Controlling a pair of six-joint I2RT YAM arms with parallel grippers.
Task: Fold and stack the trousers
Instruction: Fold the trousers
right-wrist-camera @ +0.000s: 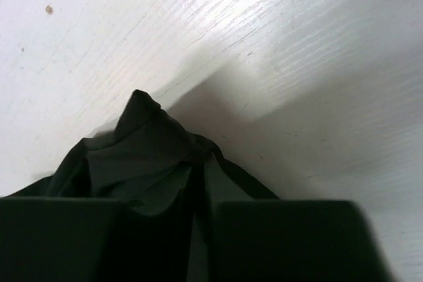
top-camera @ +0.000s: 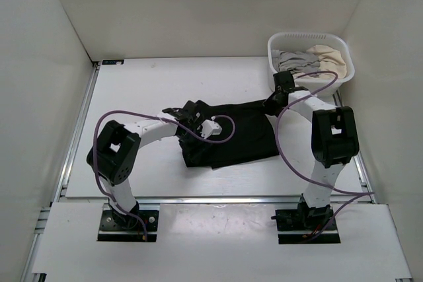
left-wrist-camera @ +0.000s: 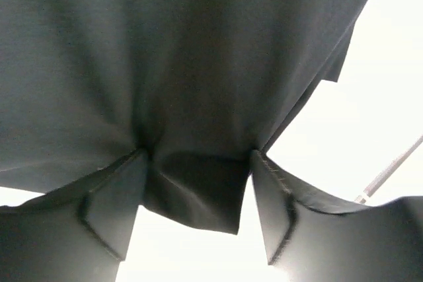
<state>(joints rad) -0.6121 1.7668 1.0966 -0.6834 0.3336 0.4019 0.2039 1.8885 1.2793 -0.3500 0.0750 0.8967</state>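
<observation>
The black trousers (top-camera: 238, 138) lie bunched in the middle of the white table, held at the upper right corner. My left gripper (top-camera: 182, 110) is at their left end. In the left wrist view the cloth (left-wrist-camera: 198, 51) lies beneath the gripper (left-wrist-camera: 198, 153), and a fold sits between the jaws, which stand partly apart. My right gripper (top-camera: 269, 104) is at the right end. In the right wrist view it (right-wrist-camera: 198, 170) is nearly closed on a peak of black cloth (right-wrist-camera: 139, 143) just above the table.
A white basket (top-camera: 301, 35) stands at the back right of the table with grey and beige garments in it, close behind the right arm. White walls enclose the table on three sides. A metal rail runs along the table's left edge (top-camera: 78, 130).
</observation>
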